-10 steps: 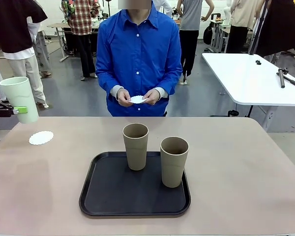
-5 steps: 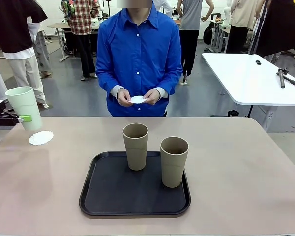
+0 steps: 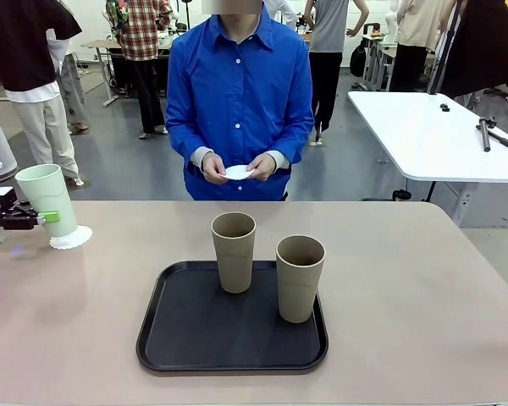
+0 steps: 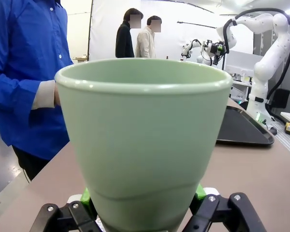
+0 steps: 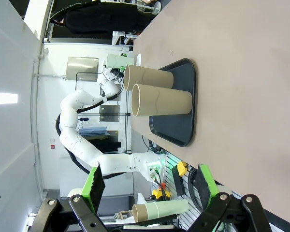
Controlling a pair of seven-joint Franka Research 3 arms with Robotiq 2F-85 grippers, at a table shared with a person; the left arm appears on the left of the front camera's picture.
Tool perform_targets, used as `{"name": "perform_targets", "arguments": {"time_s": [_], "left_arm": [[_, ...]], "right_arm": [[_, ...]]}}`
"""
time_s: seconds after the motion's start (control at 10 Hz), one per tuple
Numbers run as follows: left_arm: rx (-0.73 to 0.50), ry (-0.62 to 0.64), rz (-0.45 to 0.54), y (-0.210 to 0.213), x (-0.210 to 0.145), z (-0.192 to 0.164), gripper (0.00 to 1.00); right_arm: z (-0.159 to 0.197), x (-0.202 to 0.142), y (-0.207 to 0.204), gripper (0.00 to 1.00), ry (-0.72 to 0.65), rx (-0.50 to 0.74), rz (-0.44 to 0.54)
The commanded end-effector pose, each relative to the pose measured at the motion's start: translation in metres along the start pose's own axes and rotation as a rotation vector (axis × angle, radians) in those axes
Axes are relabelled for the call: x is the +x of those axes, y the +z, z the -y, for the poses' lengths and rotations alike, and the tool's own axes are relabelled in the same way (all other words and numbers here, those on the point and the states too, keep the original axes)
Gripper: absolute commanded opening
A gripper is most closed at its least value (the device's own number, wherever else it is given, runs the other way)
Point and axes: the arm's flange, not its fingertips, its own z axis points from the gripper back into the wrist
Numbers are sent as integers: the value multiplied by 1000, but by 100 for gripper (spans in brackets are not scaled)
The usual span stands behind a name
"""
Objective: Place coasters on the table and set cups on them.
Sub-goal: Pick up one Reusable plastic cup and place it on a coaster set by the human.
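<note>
My left gripper (image 3: 35, 218) is shut on the pale mint green cup (image 3: 46, 201) at the table's far left, its green pads (image 4: 199, 192) against the cup's lower wall (image 4: 144, 145). The cup's base sits over a white lacy coaster (image 3: 76, 238); I cannot tell whether they touch. Two tan cups (image 3: 234, 251) (image 3: 300, 277) stand upright on the black tray (image 3: 195, 338). The person across the table holds more white coasters (image 3: 237, 172) in both hands. My right gripper (image 5: 150, 186) hangs open off the table's right side, with both tan cups (image 5: 159, 89) far ahead of it.
The beige table (image 3: 423, 296) has bare surface to the right of the tray and in front of it. A white table (image 3: 432, 127) stands behind at the right. Other people stand in the background.
My left gripper has brought the mint cup down and slightly right, from above the table's edge onto the spot where the coaster lies. The person and the tan cups have not moved.
</note>
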Motion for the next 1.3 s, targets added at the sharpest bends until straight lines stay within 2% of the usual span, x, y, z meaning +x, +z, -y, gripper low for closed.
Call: {"name": "perform_targets", "arguments": {"time_s": [0.0,0.4,1.2], "left_arm": [[-11,-60,14,0,0,-5,84],[-8,-102,-4,-12,-9,-9,84],[60,-23,-68,-12,-12,-17,84]], "right_arm": [[-1,0,0,100,9,11,2],[-1,0,0,100,9,11,2],[-1,0,0,100,9,11,2]]}}
